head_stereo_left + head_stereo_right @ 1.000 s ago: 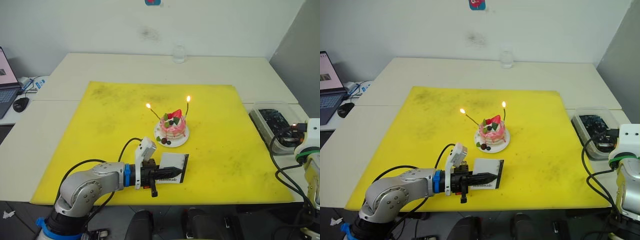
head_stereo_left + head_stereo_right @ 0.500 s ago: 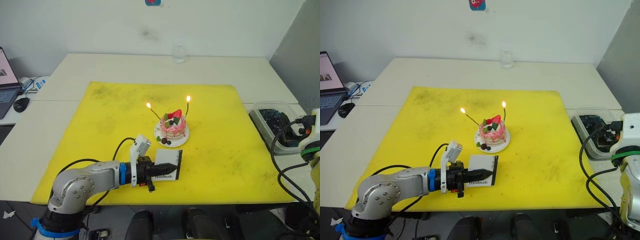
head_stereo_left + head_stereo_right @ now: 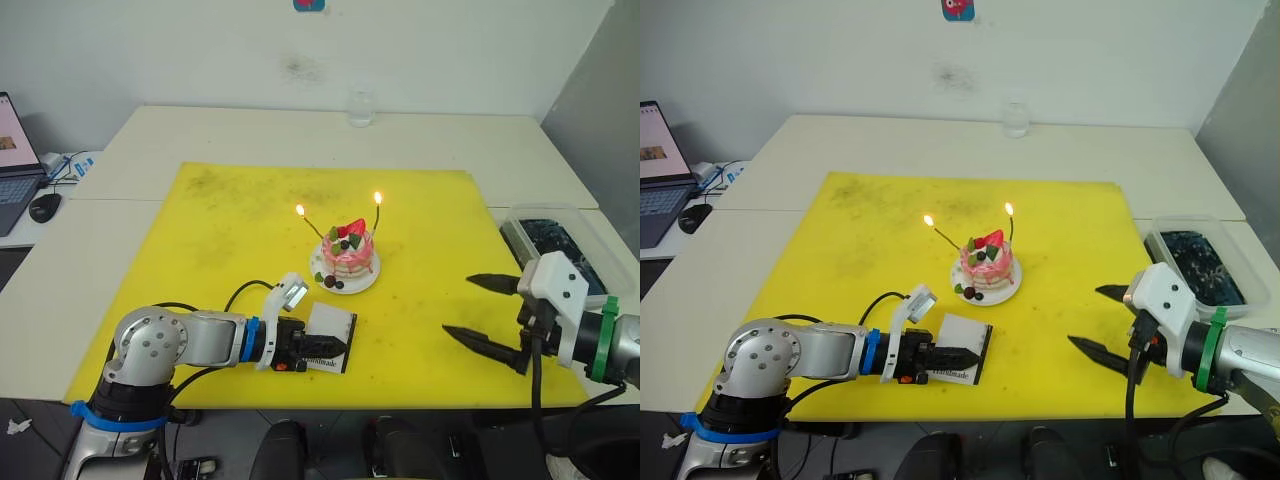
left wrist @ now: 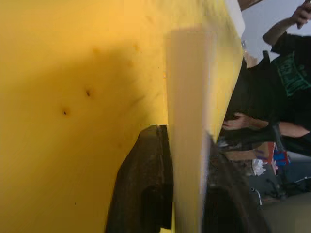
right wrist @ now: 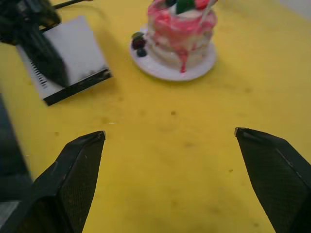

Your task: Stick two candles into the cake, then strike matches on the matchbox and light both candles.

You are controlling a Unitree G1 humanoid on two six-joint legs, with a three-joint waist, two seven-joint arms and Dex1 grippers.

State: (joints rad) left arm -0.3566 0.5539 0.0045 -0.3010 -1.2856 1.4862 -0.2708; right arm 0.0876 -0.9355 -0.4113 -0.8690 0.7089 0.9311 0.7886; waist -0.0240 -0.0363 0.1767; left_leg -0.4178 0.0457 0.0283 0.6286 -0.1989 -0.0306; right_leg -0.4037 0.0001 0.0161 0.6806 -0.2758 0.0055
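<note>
- Well, both candles (image 3: 312, 223) stand lit in the cake (image 3: 347, 251), which sits on its plate (image 3: 368, 282) mid-mat (image 3: 200, 230), so I judge the lighting is done and what's left is backing away without spoiling it
- My left gripper (image 3: 335, 349) is clamped on the matchbox (image 3: 332, 334), which lies near the front edge of the mat, just short of the plate; the left wrist view shows the box wedged between the fingers
- Risk one: if I pull that arm off while it's clamped, the box drags along and could slide into the plate, tipping a thin candle and dropping a flame onto the mat
- My right gripper (image 3: 483, 312) hangs low over the mat with its fingers wide apart and nothing in them, to the right of the cake and apart from it
- Risk two: a sweep of that arm toward the middle could knock the cake or snuff a flame
- Risk three: its cable hangs down over the table's front edge and could snag
</note>
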